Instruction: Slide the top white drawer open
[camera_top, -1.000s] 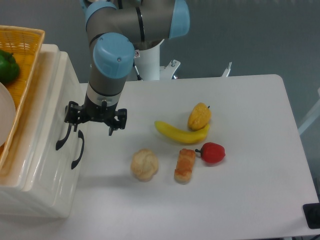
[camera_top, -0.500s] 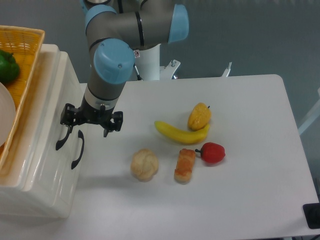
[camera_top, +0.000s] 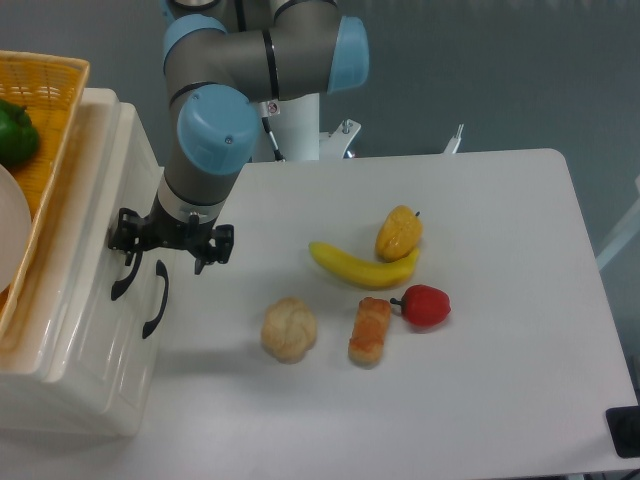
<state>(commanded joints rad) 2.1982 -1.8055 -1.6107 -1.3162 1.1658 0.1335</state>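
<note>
1. The bench (camera_top: 480, 420) was the biggest thing. It was white and filled most of the frame.
2. The white box of drawers sat at the left edge of the frame. The top white drawer (camera_top: 105, 180) was the upper part of it, and it looked shut.
3. That drawer looked big, hard and shiny. I think it was stiff, not soft, and its smooth front would be too slippery to pull on.
4. It may have been a bit heavy too, since a yellow basket (camera_top: 45, 110) with a green thing in it sat on top of the box.
5. The arm (camera_top: 215, 135) reached down from the top of the frame toward the box.
6. The pincer (camera_top: 165, 242) hung at the left middle, with its fingers spread apart and holding nothing.
7. One finger was right by the top black handle (camera_top: 122, 282). I could not tell if it touched.
8. That curved handle was the best place to grab, I think. It was thin and had a gap behind it.
9. The lower handle (camera_top: 156, 300) sat just beside it, so grabbing the wrong one would be easy.
</note>
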